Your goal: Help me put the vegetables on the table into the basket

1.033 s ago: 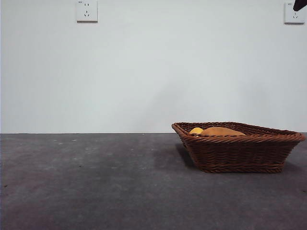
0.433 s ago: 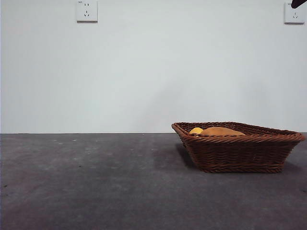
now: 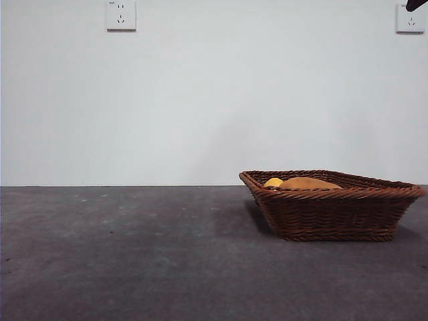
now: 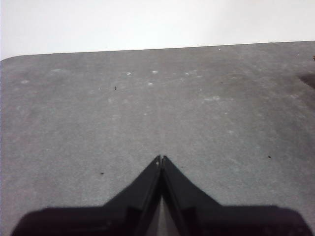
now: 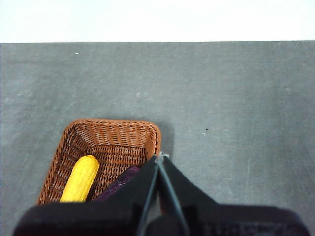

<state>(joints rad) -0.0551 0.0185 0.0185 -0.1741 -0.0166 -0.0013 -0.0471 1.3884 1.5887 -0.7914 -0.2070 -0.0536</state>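
Now my basket (image 3: 332, 212) sits on the table (image 3: 134, 254) toward one side of the front view, a wide, shallow thing of dark reddish-brown wicker, its sides flaring outward under a braided rim. From that low angle two vegetables just crest the rim: the rounded orange-brown lump (image 3: 309, 183), smooth and potato-like, and beside it a small bit of the yellow one (image 3: 273, 182), touching or nearly so.

From above, through my right wrist camera, the weave looks lighter and more orange, and I can see down to the basket's (image 5: 110, 142) flat woven floor. The yellow ridged oblong (image 5: 80, 179) lies along one inner wall, bright and finely grooved along its length. Just beside it the dark purple one (image 5: 119, 183) lies on the basket floor, partly hidden behind my own jaw. The orange-brown lump is hidden in that view.

My right gripper (image 5: 159, 158) hangs well above the basket's near corner, jaws pressed together with nothing between them. My left gripper (image 4: 160, 159) waits over bare, speckled grey table (image 4: 147, 98), its jaws likewise closed tip to tip and holding nothing. A black tip (image 3: 415, 5) shows in a top corner of the front view.
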